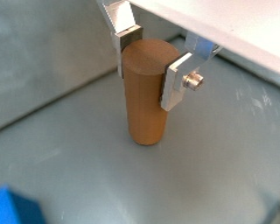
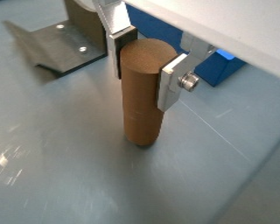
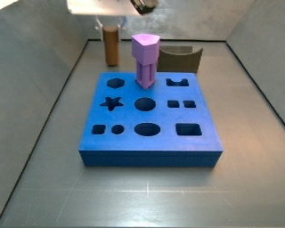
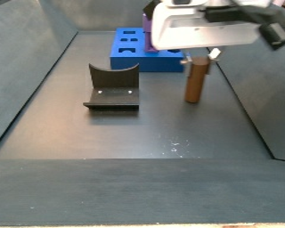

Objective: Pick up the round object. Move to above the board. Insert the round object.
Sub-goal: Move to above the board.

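Note:
The round object [image 1: 145, 105] is a plain brown cylinder standing upright on the grey floor; it shows in both wrist views [image 2: 140, 105] and both side views [image 3: 113, 46] [image 4: 196, 80]. My gripper [image 1: 149, 66] [image 2: 145, 70] comes down over it, its silver fingers pressed on opposite sides near the flat top, so it is shut on the round object. The peg's foot still rests on the floor. The board [image 3: 151, 160] is a thick blue block with many cut-out holes, lying apart from the peg; it also shows in a side view [image 4: 139, 62] and partly in the wrist views [image 2: 219, 66].
A purple pentagonal-topped peg [image 3: 146, 61] stands in the board's far row. A dark grey arch block [image 3: 181, 61] sits behind the board. The fixture [image 4: 111, 87] [image 2: 49, 44] stands on the floor beside the peg. Grey walls enclose the floor.

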You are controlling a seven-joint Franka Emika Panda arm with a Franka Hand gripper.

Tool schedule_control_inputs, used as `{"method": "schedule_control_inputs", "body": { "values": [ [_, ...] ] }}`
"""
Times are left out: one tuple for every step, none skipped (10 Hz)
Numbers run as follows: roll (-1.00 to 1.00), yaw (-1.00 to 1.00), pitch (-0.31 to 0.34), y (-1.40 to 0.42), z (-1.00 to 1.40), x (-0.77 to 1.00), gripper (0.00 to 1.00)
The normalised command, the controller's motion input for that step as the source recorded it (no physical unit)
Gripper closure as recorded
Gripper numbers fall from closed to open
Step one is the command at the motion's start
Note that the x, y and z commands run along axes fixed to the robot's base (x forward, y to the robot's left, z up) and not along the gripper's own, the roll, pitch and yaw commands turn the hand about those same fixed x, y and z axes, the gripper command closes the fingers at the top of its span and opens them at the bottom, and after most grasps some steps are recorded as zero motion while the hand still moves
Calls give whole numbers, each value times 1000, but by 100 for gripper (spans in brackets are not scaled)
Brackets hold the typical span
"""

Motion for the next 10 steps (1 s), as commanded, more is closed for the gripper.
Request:
{"method": "schedule_control_inputs", "body": {
  "values": [
    [218, 246, 138, 330, 1000, -314, 100],
    [245, 162, 147, 307, 1000, -284, 100],
    [261, 101, 139, 272, 1000, -259, 100],
    [269, 71, 117, 240, 1000, -240, 100],
    [266, 48, 85, 192, 1000, -213, 100],
    [237, 32, 63, 155, 1000, -190, 100],
    [203, 24, 45, 119, 1000, -163, 100],
    [189, 20, 42, 95, 967, -144, 100],
    [182, 20, 37, 65, 826, -109, 100],
    [173, 22, 43, 38, 685, -77, 100]
  ]
}}
